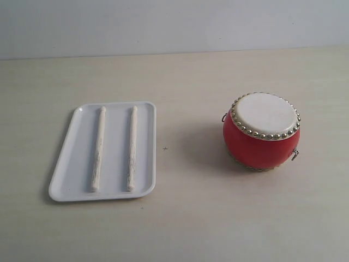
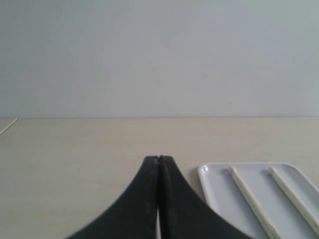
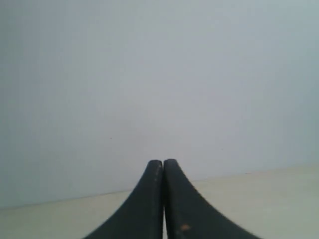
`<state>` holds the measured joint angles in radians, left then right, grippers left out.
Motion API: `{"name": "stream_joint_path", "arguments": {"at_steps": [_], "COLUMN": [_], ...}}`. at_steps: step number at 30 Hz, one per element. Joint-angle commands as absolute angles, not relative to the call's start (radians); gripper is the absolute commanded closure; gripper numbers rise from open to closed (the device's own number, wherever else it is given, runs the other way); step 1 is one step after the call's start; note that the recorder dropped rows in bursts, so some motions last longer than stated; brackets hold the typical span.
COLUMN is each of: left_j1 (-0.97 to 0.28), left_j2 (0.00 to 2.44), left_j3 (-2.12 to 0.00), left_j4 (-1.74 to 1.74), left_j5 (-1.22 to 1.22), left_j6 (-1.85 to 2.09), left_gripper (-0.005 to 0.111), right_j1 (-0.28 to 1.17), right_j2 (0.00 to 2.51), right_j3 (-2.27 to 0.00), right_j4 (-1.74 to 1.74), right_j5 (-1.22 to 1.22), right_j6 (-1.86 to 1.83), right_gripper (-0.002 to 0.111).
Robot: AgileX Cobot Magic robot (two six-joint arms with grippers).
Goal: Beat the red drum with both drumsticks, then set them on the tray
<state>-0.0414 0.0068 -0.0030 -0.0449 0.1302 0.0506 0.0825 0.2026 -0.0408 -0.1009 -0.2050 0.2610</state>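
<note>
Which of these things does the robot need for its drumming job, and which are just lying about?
For the job: red drum, drumsticks, white tray.
Not part of it: only the table and the wall behind.

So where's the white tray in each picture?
Exterior view: the tray lies on the left, apart from the red drum.
Left wrist view: much of it shows beside the shut left gripper.
Right wrist view: not in it; only the shut right gripper, the wall and the table.
Shared landmark: the two drumsticks lying side by side on the tray, seen in the exterior and left wrist views.
</note>
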Motion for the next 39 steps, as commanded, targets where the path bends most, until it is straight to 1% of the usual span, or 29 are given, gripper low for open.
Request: {"name": "stream_joint_path", "arguments": {"at_steps": [1, 6, 11, 39], "left_j1": [-0.040, -0.040, -0.040, -0.040], "left_j2": [0.000, 0.000, 0.000, 0.000], "left_j3": [0.000, 0.000, 0.000, 0.000], "left_j4": [-0.045, -0.045, -0.045, -0.045], "left_j5": [0.128, 0.128, 0.130, 0.130], "left_j6": [0.047, 0.047, 0.047, 0.047], "left_gripper": [0.107, 0.107, 0.107, 0.107], "right_j1": [0.014, 0.011, 0.011, 0.011], "right_j2": [0.101, 0.000, 0.000, 0.000], "right_j3": [0.000, 0.000, 0.000, 0.000], "right_j4": [-0.113, -0.113, -0.113, -0.105], "right_j5": [-0.200, 0.032, 0.127, 0.146], "right_j6": [0.278, 0.276, 0.222, 0.211], "right_gripper": [0.108, 0.108, 0.108, 0.108]}}
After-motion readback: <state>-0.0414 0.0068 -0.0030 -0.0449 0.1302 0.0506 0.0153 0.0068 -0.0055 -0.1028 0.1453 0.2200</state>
